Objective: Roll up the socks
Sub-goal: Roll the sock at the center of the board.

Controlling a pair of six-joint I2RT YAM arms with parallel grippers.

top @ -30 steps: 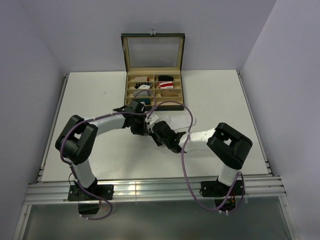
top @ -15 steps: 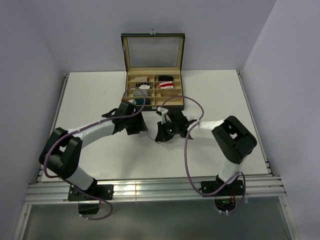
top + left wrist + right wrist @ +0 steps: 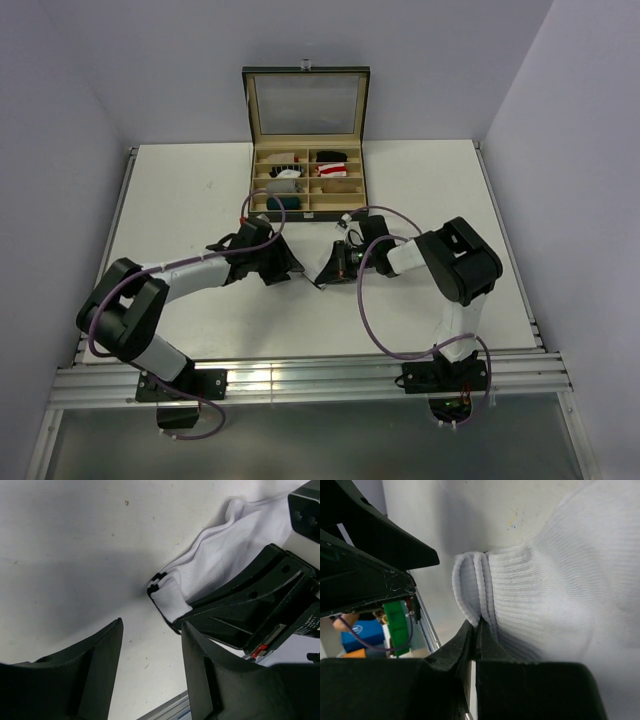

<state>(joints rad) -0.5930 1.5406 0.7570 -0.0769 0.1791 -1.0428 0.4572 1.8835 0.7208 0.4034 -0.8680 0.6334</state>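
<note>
I see my right gripper (image 3: 476,630) pinching the folded edge of the white sock (image 3: 545,590), which lies on the table (image 3: 180,200) near the front of the compartment box (image 3: 305,212), while my left gripper (image 3: 151,630) stands spread, just clear of its dark-striped cuff.

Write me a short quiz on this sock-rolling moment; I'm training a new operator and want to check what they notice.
1. True or false: the right gripper is shut on the white sock.
2. The left gripper is: A) open, holding nothing; B) shut on the sock; C) out of every view.
3. What marks the sock's cuff edge?

Key: 1 true; 2 A; 3 dark stripes.
</note>
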